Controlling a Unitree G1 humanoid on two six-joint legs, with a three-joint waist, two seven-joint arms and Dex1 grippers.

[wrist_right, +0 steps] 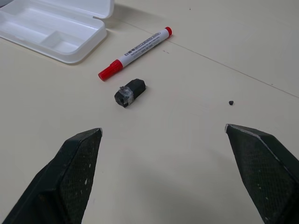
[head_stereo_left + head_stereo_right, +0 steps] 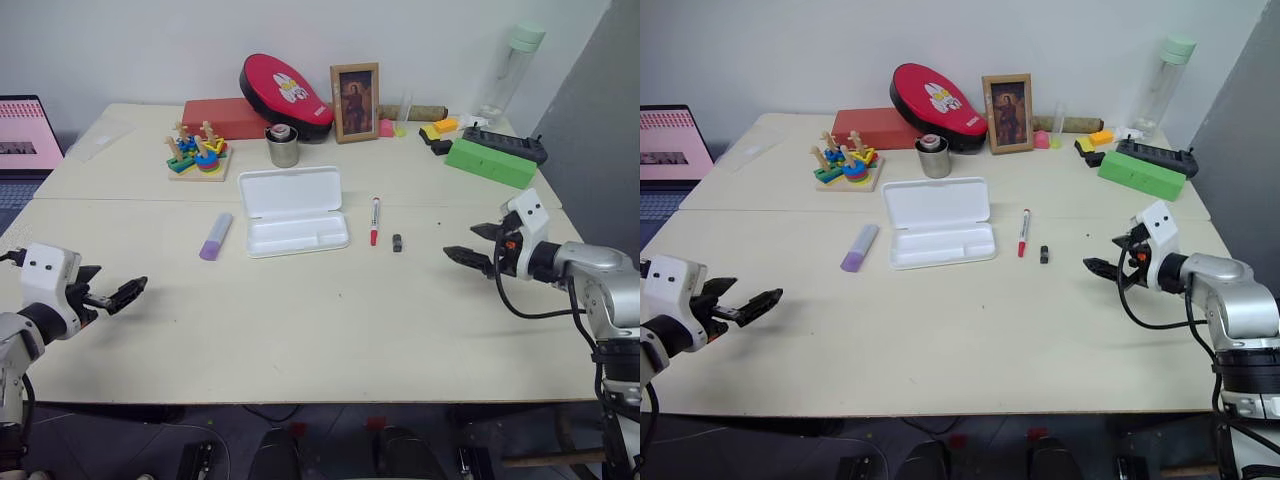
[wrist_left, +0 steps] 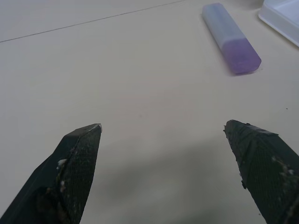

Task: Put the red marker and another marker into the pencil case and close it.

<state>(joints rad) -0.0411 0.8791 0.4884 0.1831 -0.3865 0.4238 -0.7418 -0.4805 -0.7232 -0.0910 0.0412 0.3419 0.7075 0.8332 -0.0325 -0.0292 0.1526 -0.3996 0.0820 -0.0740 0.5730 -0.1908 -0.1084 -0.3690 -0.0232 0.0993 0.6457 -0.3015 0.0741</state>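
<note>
Open table between grippers and case

Bare tabletop [image 2: 300,320] lies before both wide-open grippers, left [image 2: 125,293] and right [image 2: 478,245]. A small black piece [image 2: 397,242] sits just beside the red marker [image 2: 375,221]; the purple marker [image 2: 215,236] lies clear left of the open case [image 2: 293,210]. Clutter crowds the far edge.

A line of dark print ran along the white barrel of the red marker [image 1: 134,52], but it was too small to make out. The red oval pouch [image 2: 284,92] carried a white cartoon figure with no lettering that could be read. Nothing else bore legible text, numbers or signs.
</note>
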